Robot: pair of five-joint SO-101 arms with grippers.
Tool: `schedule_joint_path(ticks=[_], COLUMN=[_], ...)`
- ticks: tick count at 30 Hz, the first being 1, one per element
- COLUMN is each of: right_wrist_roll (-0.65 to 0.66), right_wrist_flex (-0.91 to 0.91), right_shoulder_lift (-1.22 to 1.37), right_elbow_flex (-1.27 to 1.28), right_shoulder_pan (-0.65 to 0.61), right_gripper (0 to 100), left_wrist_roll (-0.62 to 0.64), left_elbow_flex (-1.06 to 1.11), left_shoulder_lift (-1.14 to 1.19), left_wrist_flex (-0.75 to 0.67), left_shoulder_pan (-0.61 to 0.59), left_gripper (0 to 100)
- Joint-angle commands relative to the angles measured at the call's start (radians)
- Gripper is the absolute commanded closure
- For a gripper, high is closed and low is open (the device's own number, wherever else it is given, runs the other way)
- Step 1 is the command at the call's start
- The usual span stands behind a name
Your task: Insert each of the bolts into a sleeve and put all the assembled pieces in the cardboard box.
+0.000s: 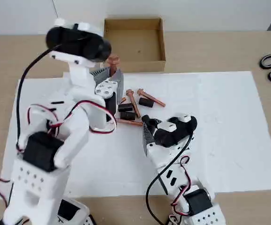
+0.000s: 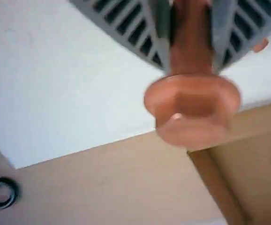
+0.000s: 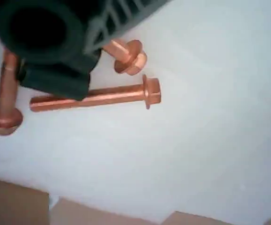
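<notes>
Left gripper (image 1: 111, 71) has its fingers clamped on a bolt (image 2: 191, 108), head end out, just short of the near edge of the box (image 1: 162, 42). Right gripper (image 1: 146, 124) sits farther from the box, fingers closed on a black sleeve (image 3: 39, 40). Loose bolts (image 1: 133, 102) and sleeves (image 1: 126, 108) lie on the paper (image 1: 220, 131) between the right gripper and the box.

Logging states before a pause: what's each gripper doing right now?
Left gripper: closed on a bolt.
Right gripper: closed on a sleeve.
</notes>
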Motion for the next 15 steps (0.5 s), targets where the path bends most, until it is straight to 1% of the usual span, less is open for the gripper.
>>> schedule_joint_path(ticks=[1, 3, 6, 10, 12, 15], right_wrist_roll=[-0.012, -0.012, -0.012, -0.012, -0.012, -0.012], right_wrist_flex=[-0.024, -0.025, -0.024, -0.024, -0.024, -0.024], right_shoulder_lift=[-0.018, -0.018, -0.018, -0.018, -0.018, -0.018], right_elbow_flex=[0.005, 0.012, 0.012, 0.014, 0.017, 0.017], right_shoulder_pan=[-0.001, -0.004, -0.021, -0.021, -0.021, -0.021], right_gripper=[99.5, 99.5, 99.5, 99.5, 99.5, 99.5], left_wrist_roll=[0.006, 0.009, 0.055, 0.057, 0.057, 0.057], left_elbow_flex=[-0.056, -0.039, 0.042, 0.246, 0.394, 0.604], left_shoulder_lift=[-0.098, -0.153, -0.270, -0.443, -0.508, -0.569], left_wrist_flex=[-0.040, -0.034, -0.032, -0.052, -0.138, -0.358], left_shoulder_pan=[0.032, 0.046, 0.046, 0.044, 0.043, 0.038], left_gripper=[99, 99, 99, 99, 99, 99])
